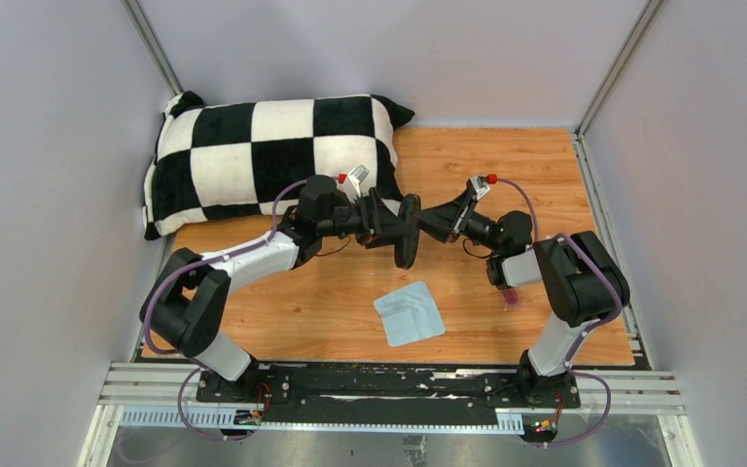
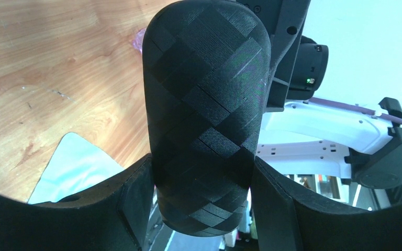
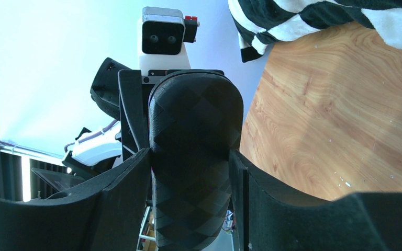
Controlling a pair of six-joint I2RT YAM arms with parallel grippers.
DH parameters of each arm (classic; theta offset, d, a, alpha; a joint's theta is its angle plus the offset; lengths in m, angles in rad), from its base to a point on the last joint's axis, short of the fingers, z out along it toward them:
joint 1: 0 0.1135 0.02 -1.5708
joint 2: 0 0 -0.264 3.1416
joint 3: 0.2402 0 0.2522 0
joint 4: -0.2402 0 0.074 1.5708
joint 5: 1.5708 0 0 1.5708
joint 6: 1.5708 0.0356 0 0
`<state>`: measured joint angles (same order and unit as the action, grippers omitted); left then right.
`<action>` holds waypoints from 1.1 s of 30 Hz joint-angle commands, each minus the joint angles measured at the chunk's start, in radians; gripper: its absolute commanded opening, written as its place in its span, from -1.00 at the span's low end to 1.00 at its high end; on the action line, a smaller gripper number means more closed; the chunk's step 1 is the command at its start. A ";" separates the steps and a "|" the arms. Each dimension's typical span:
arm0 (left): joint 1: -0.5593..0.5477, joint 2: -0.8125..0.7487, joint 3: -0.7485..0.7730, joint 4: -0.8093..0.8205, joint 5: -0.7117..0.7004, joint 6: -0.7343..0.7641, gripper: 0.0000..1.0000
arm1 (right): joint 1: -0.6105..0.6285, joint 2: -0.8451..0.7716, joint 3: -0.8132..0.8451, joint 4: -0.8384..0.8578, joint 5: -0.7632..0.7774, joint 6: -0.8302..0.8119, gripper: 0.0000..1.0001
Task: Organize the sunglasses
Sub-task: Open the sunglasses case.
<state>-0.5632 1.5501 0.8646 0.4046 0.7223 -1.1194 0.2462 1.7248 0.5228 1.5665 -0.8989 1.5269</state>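
Top view, frame centre: left gripper (image 1: 387,230) and right gripper (image 1: 432,222) each pinch the black case (image 1: 409,232), which is edge-on, from opposite sides. The sunglasses (image 1: 512,297) lie on the table (image 1: 331,292) at right-centre, mostly hidden under the right arm (image 1: 574,272). Only a pink patch shows.

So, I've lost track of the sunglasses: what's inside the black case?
Unseen: the case, clamped by the left hand and right hand, looks shut. The sunglasses lie on the table beneath the right arm, partly covered.
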 commanded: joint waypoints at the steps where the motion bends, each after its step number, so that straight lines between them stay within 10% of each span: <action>1: 0.007 -0.005 -0.023 0.259 0.057 -0.116 -1.00 | -0.010 -0.009 0.003 0.029 -0.029 -0.008 0.16; 7: 0.025 0.022 -0.069 0.473 0.058 -0.257 -1.00 | -0.010 0.004 -0.013 0.028 -0.029 -0.015 0.14; 20: 0.028 -0.009 -0.073 0.333 0.017 -0.167 -1.00 | -0.010 0.012 -0.036 -0.137 -0.055 -0.153 -0.03; 33: 0.027 0.004 -0.069 0.197 -0.012 -0.062 -1.00 | 0.038 -0.259 0.138 -1.191 0.096 -0.774 -0.02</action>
<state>-0.5396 1.5875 0.7704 0.5083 0.6983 -1.2034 0.2546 1.5047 0.6060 0.8402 -0.8700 1.0409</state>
